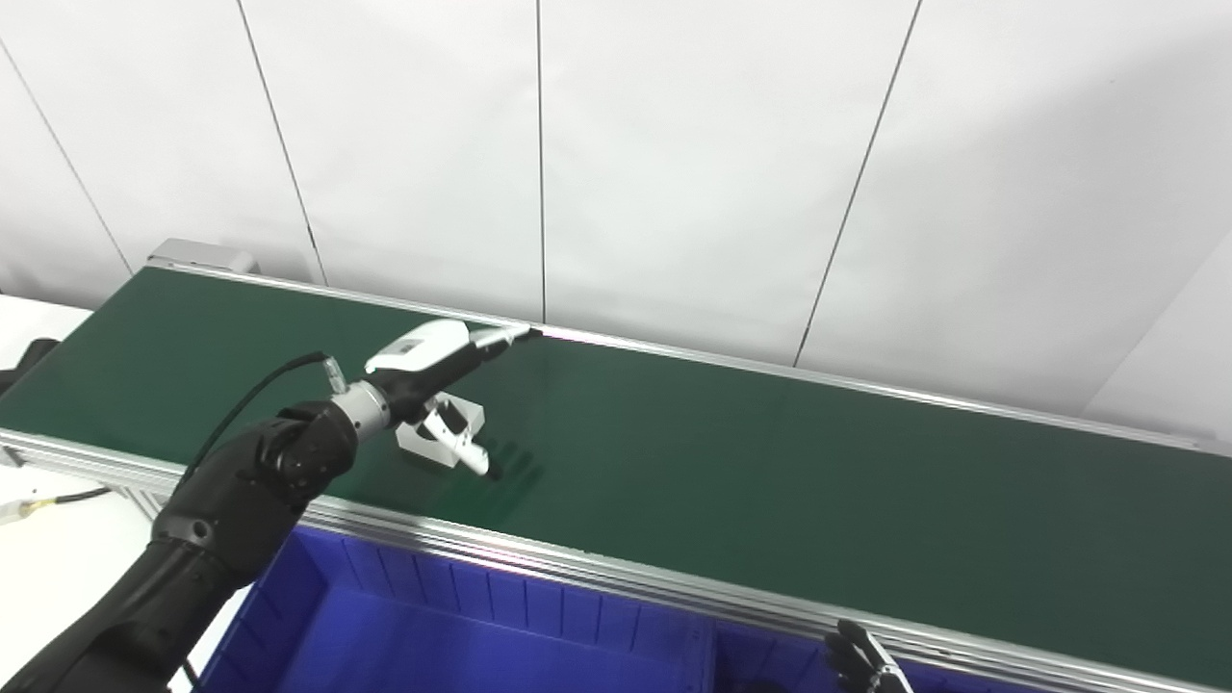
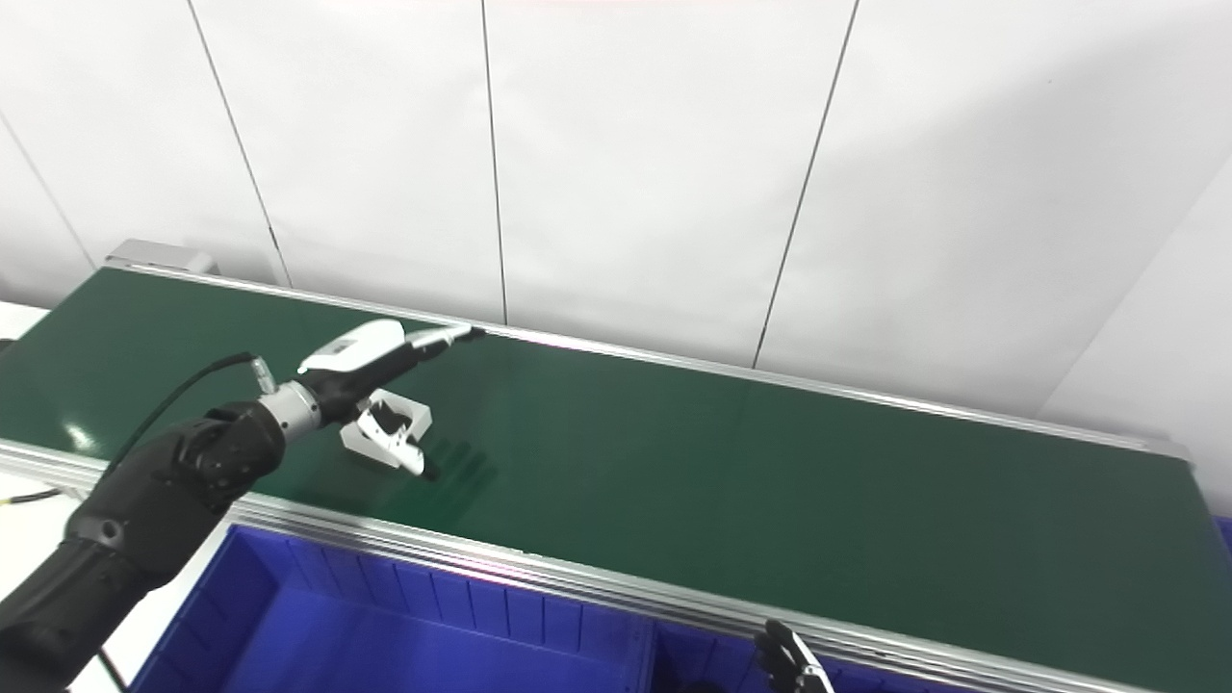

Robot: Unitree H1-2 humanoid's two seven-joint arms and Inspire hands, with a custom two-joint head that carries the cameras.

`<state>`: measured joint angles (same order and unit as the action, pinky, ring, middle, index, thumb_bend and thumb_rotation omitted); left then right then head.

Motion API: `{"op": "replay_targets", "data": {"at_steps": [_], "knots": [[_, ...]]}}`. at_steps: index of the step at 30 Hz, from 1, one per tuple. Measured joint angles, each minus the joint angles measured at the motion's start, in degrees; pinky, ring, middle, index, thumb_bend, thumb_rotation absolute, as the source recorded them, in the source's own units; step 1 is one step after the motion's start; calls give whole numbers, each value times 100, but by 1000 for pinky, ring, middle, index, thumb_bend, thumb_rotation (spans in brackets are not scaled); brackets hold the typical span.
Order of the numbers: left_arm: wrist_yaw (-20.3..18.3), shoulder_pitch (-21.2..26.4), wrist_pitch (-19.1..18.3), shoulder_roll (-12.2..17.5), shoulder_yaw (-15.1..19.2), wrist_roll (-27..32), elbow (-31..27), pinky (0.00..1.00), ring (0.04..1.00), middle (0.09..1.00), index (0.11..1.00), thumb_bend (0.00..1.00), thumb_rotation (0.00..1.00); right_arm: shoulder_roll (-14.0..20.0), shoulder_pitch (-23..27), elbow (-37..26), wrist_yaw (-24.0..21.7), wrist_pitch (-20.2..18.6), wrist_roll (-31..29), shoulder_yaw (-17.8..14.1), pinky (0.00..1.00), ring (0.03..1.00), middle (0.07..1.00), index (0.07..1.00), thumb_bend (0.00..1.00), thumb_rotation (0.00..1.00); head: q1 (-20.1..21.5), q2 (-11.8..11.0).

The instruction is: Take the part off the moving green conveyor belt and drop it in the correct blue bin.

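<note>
The wide, matte dark-green conveyor belt (image 1: 731,462) has a smooth rubbery surface framed by ribbed, brushed aluminium side rails (image 1: 577,558). Over it reaches the left hand (image 1: 438,380), glossy white shell on a black jointed arm, its fingers (image 1: 500,337) stretched forward and its thumb (image 1: 462,443) angled down, spread apart and gripping nothing. The small white plastic part (image 1: 445,425), a blocky angular frame with a dark open hollow in its middle, lies on the belt directly under that hand, between the fingers and the thumb; whether the thumb touches it cannot be told. Below the hand, on the near side of the rail, sits the deep blue plastic bin (image 1: 462,626) with vertically ribbed walls. The right hand (image 1: 866,664) shows only dark fingertips at the bottom edge, well apart from the part; its state cannot be told.
</note>
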<state>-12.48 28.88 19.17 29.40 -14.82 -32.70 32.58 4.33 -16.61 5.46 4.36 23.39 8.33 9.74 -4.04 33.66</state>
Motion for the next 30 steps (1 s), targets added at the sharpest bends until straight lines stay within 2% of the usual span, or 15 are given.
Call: {"op": "replay_targets", "data": {"at_steps": [6, 10, 15, 22, 26, 27, 29, 30], "knots": [[84, 151, -33, -12, -246, -279, 517, 957, 957, 949, 948, 980, 146, 30, 0, -3, 0, 2, -3, 6, 839, 844, 843, 876, 663, 383, -44, 0], [132, 312, -18, -10, -400, -419, 746, 972, 962, 951, 951, 966, 165, 38, -1, -3, 2, 3, -14, 4, 834, 841, 843, 874, 659, 381, -70, 0], [134, 373, -48, -13, -535, -528, 761, 966, 963, 957, 957, 929, 99, 36, -9, -4, 3, 4, -9, -1, 837, 844, 844, 874, 660, 401, -114, 0], [133, 413, -340, -24, -664, -664, 773, 952, 965, 961, 960, 852, 36, 49, -21, -11, 1, 5, -23, -7, 836, 840, 846, 878, 659, 394, -132, 26], [227, 474, -475, -90, -687, -684, 878, 810, 896, 925, 930, 749, 3, 60, -24, -13, 1, 5, -57, -6, 830, 833, 842, 876, 658, 390, -123, 35], [240, 486, -505, -117, -687, -680, 887, 669, 781, 870, 892, 671, 1, 60, -25, -13, 1, 5, -56, -6, 825, 833, 841, 874, 663, 401, -123, 35], [271, 515, -500, -170, -694, -676, 954, 504, 629, 753, 814, 579, 0, 58, -25, -20, 1, 5, -53, -7, 826, 835, 844, 876, 657, 398, -123, 44], [321, 525, -488, -192, -717, -680, 993, 401, 510, 613, 762, 530, 0, 57, -26, -28, 1, 5, -53, -7, 833, 839, 846, 877, 650, 392, -123, 44]]}}
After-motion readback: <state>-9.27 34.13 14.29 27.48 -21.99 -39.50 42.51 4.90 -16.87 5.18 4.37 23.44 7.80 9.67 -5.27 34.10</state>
